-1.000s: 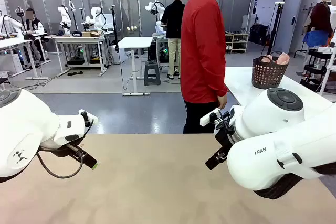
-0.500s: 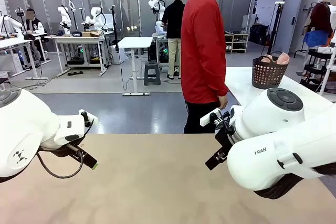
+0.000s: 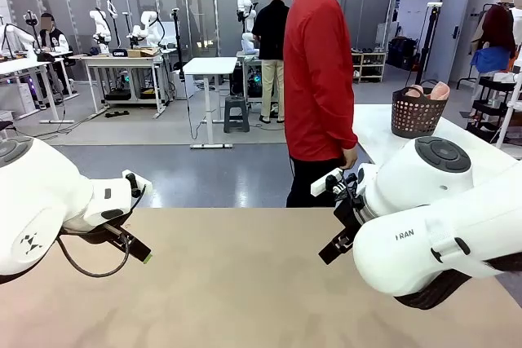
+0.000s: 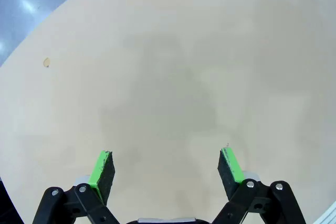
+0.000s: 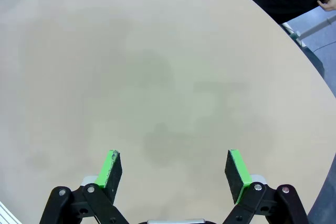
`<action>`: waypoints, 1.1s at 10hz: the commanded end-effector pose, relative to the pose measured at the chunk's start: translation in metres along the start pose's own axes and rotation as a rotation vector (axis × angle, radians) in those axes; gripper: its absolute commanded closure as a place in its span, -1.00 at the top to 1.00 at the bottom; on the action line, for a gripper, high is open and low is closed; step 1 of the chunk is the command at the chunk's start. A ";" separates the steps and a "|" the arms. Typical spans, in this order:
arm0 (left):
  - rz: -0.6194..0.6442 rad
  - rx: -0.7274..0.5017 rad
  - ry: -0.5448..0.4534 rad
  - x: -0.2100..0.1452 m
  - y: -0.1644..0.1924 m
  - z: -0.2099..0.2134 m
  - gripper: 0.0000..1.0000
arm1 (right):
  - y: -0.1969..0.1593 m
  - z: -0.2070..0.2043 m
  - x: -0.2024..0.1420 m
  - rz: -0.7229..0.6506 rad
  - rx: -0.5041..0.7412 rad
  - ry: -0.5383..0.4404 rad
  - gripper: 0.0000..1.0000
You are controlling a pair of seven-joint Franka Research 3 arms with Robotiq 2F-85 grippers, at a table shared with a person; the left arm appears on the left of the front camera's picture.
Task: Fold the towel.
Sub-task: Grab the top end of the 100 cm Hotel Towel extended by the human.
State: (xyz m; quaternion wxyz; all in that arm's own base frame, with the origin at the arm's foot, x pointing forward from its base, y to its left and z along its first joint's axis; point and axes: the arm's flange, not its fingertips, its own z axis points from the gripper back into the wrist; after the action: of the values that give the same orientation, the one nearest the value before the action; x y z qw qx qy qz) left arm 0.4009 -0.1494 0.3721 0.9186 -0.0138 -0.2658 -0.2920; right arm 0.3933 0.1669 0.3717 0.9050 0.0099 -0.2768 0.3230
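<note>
Grippers hang over the tan table [image 3: 236, 283], one from each side, both released and holding nothing. From the left wrist, the left gripper [image 4: 167, 163] looks down at the tabletop, its green pads [image 4: 101, 167] set well apart with only tan surface between them. A small brownish spot [image 4: 46, 62] marks the top off to one side. The right gripper [image 5: 176, 167] is spread just as wide over its own stretch of table, near the far edge.

At that far edge stands a person [image 3: 316, 79] in a red jacket and dark trousers, side-on to the robot, one hand [image 3: 349, 158] loose at the hip.

Beyond the person, on a white table [image 3: 375, 132] to the right, sits a dark basket [image 3: 414, 116]. Salmon-pink cloth is bunched inside it and pokes above the rim; as far as I can tell that is the towel [image 3: 440, 90], well apart from both grippers.
</note>
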 end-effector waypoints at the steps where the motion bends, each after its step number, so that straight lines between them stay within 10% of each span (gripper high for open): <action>1: -0.016 0.010 0.003 0.013 0.006 0.024 1.00 | -0.007 0.029 0.011 -0.018 0.031 -0.027 1.00; 5: 0.077 -0.321 0.092 0.029 0.073 0.136 1.00 | -0.067 0.128 0.031 -0.154 0.329 -0.028 1.00; 11: 0.309 -1.050 -0.085 -0.085 0.227 0.208 1.00 | -0.201 0.185 -0.086 -0.355 0.949 -0.170 1.00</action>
State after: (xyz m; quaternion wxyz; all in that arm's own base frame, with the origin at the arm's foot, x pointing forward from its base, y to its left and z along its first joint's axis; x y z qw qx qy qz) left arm 0.3479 0.1063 0.5464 0.8220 -0.4814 -0.1392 -0.2705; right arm 0.3557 -0.0608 0.5259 0.8238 0.4674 -0.1816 0.2646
